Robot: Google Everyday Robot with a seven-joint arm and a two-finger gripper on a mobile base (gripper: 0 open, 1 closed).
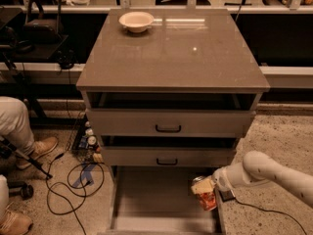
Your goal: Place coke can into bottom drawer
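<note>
The white arm (266, 169) comes in from the lower right edge and reaches left, low to the floor, with its thick forearm sloping down toward the front of the cabinet. At its end the gripper (204, 187) sits over the right edge of the bottom drawer (151, 197), just below the right end of the middle drawer (167, 156). Its pale fingers (202, 185) are closed on the upper part of the can (209, 201), one pad lying across the side facing the camera.

The can is small and red-orange with a silver top, tilted so that the top leans up and to the left. There are light marks on its side, but no lettering can be read. It is inside the drawer's outline, close against the right wall and about midway between front and back; whether its base touches the floor cannot be told.

The bottom drawer is pulled fully out, a wide shallow tray with a plain flat floor. The top drawer (168, 123) and the middle one each carry a black handle. A cream bowl (136, 20) stands near the back left corner of the cabinet top (176, 58)
</note>
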